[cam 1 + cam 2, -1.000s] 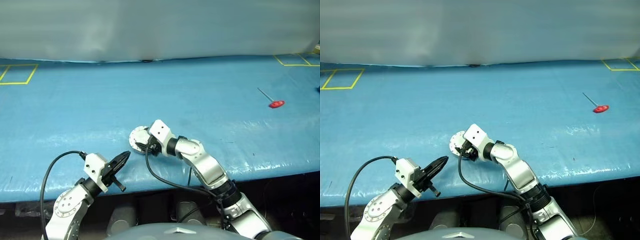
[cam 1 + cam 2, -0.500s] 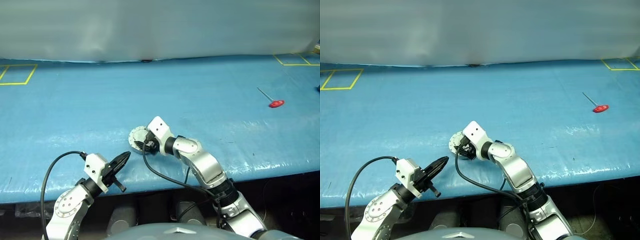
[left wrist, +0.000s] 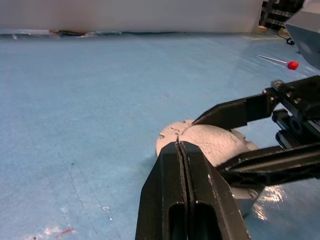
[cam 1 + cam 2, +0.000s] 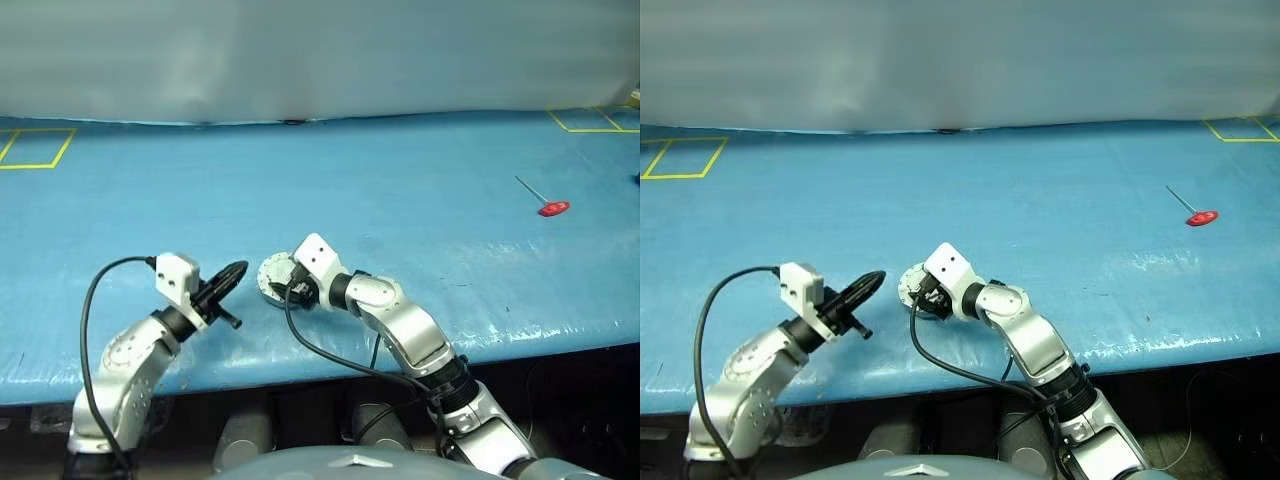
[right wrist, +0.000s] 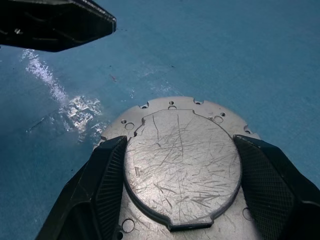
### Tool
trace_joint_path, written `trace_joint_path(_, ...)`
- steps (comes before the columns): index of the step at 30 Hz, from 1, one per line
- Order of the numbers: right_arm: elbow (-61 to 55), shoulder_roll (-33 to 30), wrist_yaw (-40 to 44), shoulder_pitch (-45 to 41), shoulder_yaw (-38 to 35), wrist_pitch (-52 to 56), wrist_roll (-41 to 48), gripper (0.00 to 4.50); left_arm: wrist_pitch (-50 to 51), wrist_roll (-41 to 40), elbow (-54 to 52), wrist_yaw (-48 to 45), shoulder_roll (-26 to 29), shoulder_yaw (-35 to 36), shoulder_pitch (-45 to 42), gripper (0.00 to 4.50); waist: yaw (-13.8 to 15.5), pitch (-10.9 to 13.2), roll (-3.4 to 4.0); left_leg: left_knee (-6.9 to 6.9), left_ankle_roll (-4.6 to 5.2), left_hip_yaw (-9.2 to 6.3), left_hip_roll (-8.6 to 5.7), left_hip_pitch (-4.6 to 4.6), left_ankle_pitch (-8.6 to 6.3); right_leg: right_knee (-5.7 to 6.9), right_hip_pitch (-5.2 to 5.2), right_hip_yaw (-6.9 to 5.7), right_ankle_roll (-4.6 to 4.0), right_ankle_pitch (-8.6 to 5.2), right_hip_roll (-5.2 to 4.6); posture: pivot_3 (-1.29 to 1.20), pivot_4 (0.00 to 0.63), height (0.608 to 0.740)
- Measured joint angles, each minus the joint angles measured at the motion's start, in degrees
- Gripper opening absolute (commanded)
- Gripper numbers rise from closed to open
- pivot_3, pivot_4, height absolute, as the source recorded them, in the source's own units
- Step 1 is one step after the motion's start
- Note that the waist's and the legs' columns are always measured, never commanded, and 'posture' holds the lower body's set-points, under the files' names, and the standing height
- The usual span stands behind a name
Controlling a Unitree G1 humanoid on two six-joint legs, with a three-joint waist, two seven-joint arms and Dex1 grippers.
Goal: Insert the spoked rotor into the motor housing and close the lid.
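From my station I see the lid lying flat on the blue table, close to the near edge and a little left of the middle. It faces me with its matte light grey outside up: a round metal cap with a raised centre patch whose outline has small notches, and that patch is covered in fine criss-cross scratches. Around the patch runs a flat rim dotted with small holes and little cut-outs along its edge. From above it reads as a pale disc with a toothed outline, and I cannot tell what sits beneath it.

My right gripper reaches in from the near right and is closed on the lid, one black finger pressed to each side of the raised patch. The fingers stand wide apart because the patch fills the space between them.

My left gripper hangs just to the left of the lid, pointing toward it and not touching it. Its two black fingers are pressed together into one wedge with nothing between them.

Far off on the right side of the table lies a thin tool with a red handle, well apart from everything else.
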Motion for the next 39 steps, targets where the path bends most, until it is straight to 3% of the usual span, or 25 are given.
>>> trace_joint_path(6, 0.19, -0.01, -0.13, 0.13, 0.24, -0.88, 0.02, 3.05, 17.62, -7.61, 7.32, 0.45, 4.31, 1.30, -11.79, 0.00, -0.30, -0.01, -0.05, 0.00, -0.02, 0.01, -0.07, -0.02, 0.02, 0.01, 0.11, 0.10, 0.11, 0.06, 0.04, 0.00, 0.150, 0.740)
trace_joint_path(16, 0.10, -0.02, -0.67, 0.34, 0.38, -1.16, 0.17, 3.05, 28.83, -10.02, 13.13, -5.72, 9.38, -0.77, -19.80, 0.00, -0.47, 0.00, -0.06, -0.07, -0.18, -0.02, -0.07, -0.05, 0.12, 0.05, 0.12, 0.16, 0.05, 0.03, 0.06, 0.00, 0.150, 0.740)
trace_joint_path(28, 0.30, -0.01, -0.78, 0.37, 0.34, -1.41, 0.19, 3.05, 32.62, -8.76, 15.43, -7.89, 9.99, -4.96, -21.31, 0.00, -0.35, 0.00, -0.06, -0.07, -0.22, -0.06, -0.06, -0.04, 0.14, 0.06, 0.08, 0.15, 0.02, 0.03, -0.15, 0.00, 0.150, 0.740)
trace_joint_path(39, 0.57, -0.31, -1.11, 0.59, -0.11, -1.44, 0.15, 3.05, 32.55, -4.72, 18.72, -6.70, 6.57, -6.78, -25.20, 0.00, 0.21, -0.11, -0.09, -0.03, -0.22, -0.14, -0.11, 0.15, 0.18, 0.06, 0.15, 0.14, 0.05, 0.04, -0.22, 0.00, 0.150, 0.740)
